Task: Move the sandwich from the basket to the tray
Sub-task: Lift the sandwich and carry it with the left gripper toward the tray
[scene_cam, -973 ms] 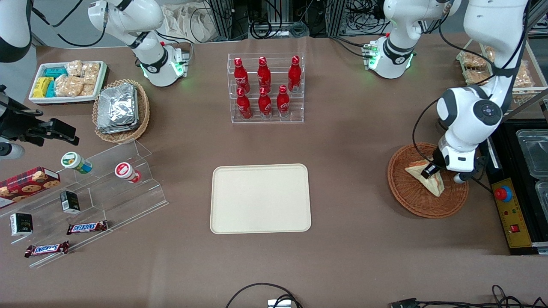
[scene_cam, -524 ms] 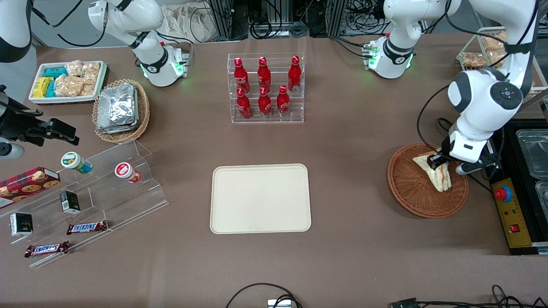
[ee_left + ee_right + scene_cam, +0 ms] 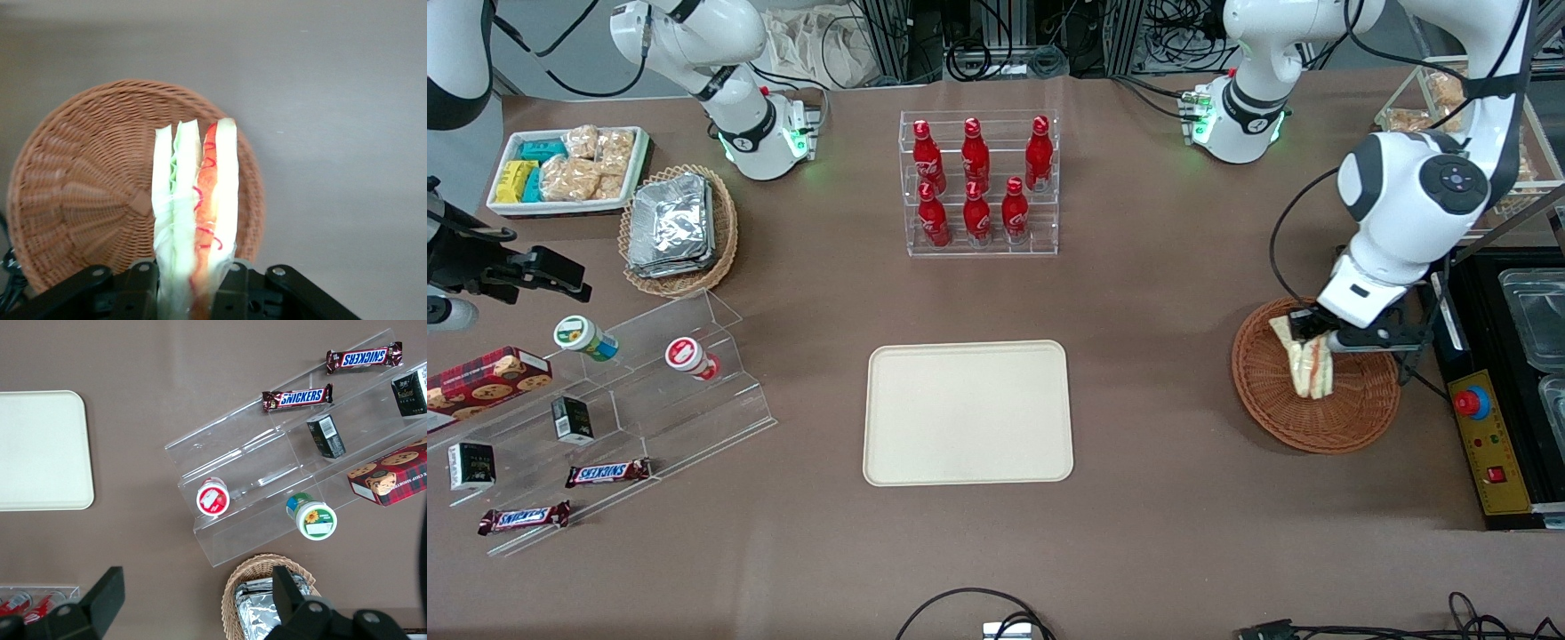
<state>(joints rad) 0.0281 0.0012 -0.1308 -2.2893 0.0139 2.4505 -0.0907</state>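
We see the sandwich [image 3: 1310,366] lifted above the wicker basket [image 3: 1316,418], gripped at one end by the left gripper [image 3: 1307,329], its fingers [image 3: 143,283] closed on it. The cream tray [image 3: 967,412] sits well apart on the worktop [image 3: 1156,498].

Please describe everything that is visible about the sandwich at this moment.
The sandwich is a wedge in clear wrap, with pale bread and green, white and red filling showing at its cut edge. The pincer is shut on one end, holding it edge-on above the reddish-brown woven basket. It hangs clear of the basket's weave and is not yet over the tray.
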